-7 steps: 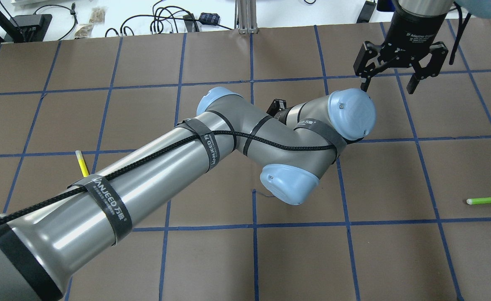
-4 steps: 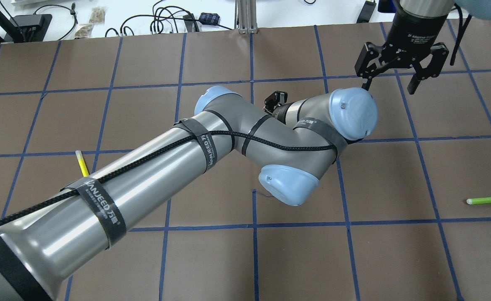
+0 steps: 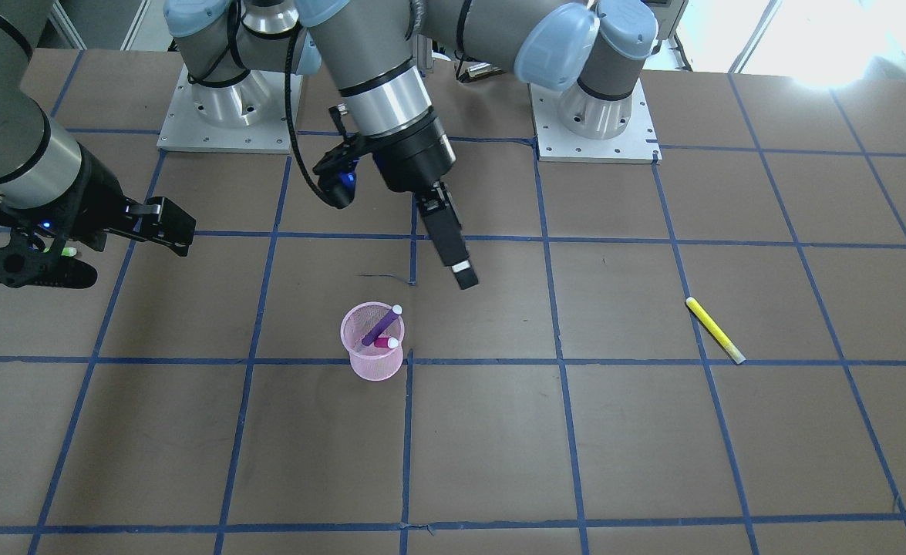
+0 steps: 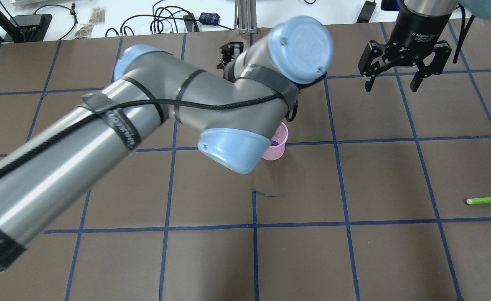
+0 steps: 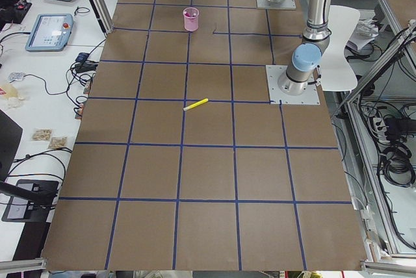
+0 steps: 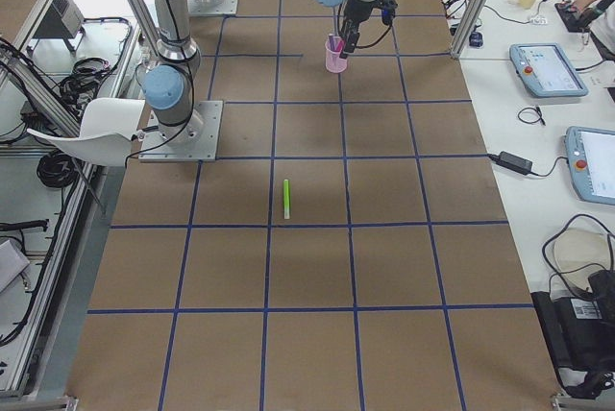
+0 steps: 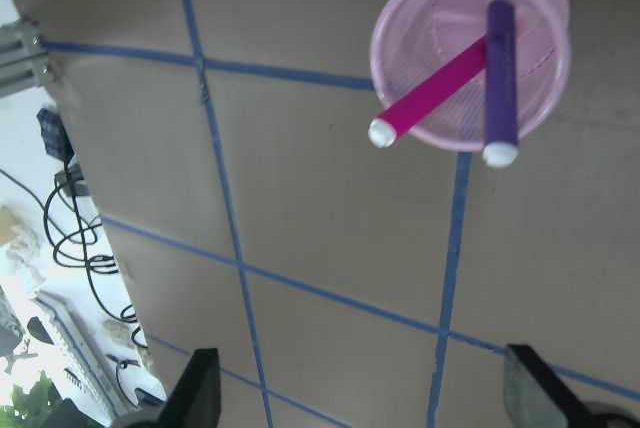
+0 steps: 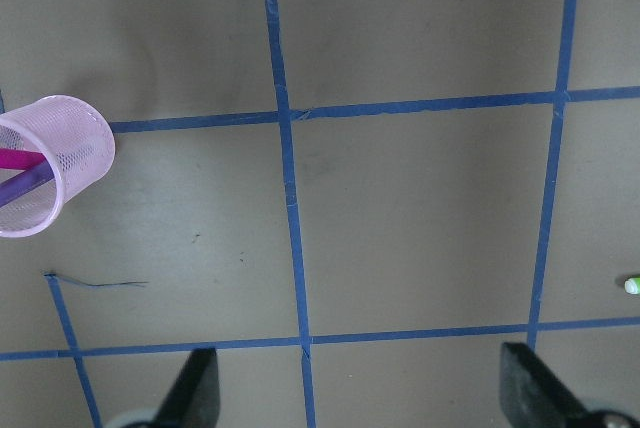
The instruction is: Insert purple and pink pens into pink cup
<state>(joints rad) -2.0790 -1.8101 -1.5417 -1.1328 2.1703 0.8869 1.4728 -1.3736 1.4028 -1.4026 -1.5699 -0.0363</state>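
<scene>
Left wrist-mounted view looks down on the pink cup (image 7: 420, 8), upright on the brown worktop (image 7: 320, 178) beside a blue tape line. The pink pen (image 7: 430, 93) and the purple pen (image 7: 500, 78) are both inside it, leaning on the rim with their white ends poking out. The left pincer (image 7: 365, 403) hangs above the cup, spread wide and empty. The right pincer (image 4: 391, 83) hovers well apart toward the far right, likewise spread and holding nothing. I judge the mesh cup very light and easy to tip or slide, best taken across its wall near the rim. The pens look thin, stiff, smooth and light, best pinched mid-barrel across the shaft. White print on the right wrist reads roughly "2F Adaptive", the rest unclear. Strap lettering on the left arm is too blurred to read, and the cup and pens show no legible label.
</scene>
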